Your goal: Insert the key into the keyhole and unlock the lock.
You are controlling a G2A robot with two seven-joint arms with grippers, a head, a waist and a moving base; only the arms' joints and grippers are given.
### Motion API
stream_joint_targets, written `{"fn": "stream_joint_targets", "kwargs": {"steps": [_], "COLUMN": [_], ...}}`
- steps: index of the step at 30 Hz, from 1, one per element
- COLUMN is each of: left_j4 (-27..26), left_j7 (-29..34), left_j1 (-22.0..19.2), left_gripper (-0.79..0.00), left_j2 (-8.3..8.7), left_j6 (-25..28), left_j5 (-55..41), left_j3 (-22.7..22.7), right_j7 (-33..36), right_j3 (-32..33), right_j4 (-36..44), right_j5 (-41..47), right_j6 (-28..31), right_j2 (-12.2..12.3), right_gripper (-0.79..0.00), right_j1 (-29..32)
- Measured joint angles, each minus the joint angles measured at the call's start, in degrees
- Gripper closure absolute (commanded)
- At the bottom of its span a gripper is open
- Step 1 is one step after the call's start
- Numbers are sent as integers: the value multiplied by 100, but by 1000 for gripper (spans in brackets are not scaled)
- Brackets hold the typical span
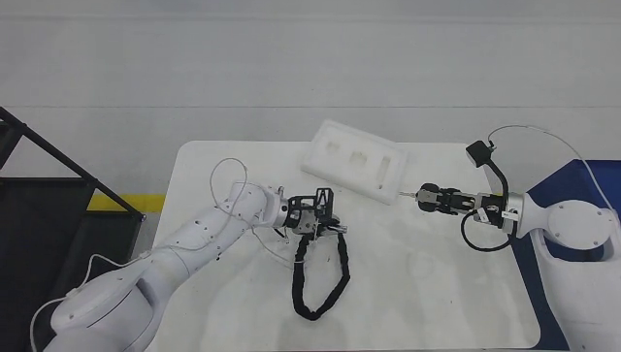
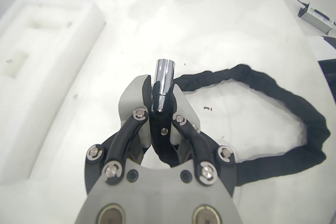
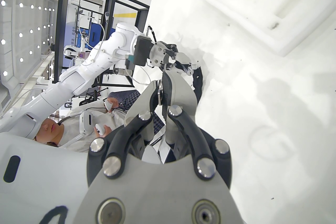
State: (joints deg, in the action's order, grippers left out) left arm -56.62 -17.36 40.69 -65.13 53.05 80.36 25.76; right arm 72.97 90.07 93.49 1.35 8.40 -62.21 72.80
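white table (image 1: 417, 274), chrome-barrelled black-sleeved lock (image 2: 164, 76)

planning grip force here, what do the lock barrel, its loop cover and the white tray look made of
The lock barrel looks like polished, probably chromed metal: mirror-like reflections. The loop cover seems black fabric, matte and wrinkled; core hidden. The white tray is likely foam: matte, with cut pockets.

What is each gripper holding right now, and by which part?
Left gripper clamps the lock by its chrome cylinder; right gripper pinches the key by its head.
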Motion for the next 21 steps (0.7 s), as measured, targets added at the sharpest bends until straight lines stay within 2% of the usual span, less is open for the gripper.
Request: {"fn": "stream_joint_targets", "kwargs": {"steps": [4,7,10,17,21], "left_j4": [-202,-337,-407,-441,-608], "left_j7": [-555,-981,-1467,-2863,-2897], "left_j1": [40,92,118,-122,-291], "left_gripper": [0,0,0,0,0], "left_j2": [120,214,284,385,430], "left_j6": [432,505,495,495,495], "left_j5": [-120,-7,65,58,-208], "left_j3": [226,258,179,-260,-396], "right_j7": [0,-49,23,260,445], "right_j3": [-1,-121,-277,-230,-97], "right_j4": [1,206,599,1496,1772], "right_j5": [0,-347,-810,-809,-434], "right_j6": [0,-26,-74,28,126], "right_j2": [0,22,53,135,179], "right_gripper": [0,0,0,0,0], "right_j1": [1,68,153,428,547]}}
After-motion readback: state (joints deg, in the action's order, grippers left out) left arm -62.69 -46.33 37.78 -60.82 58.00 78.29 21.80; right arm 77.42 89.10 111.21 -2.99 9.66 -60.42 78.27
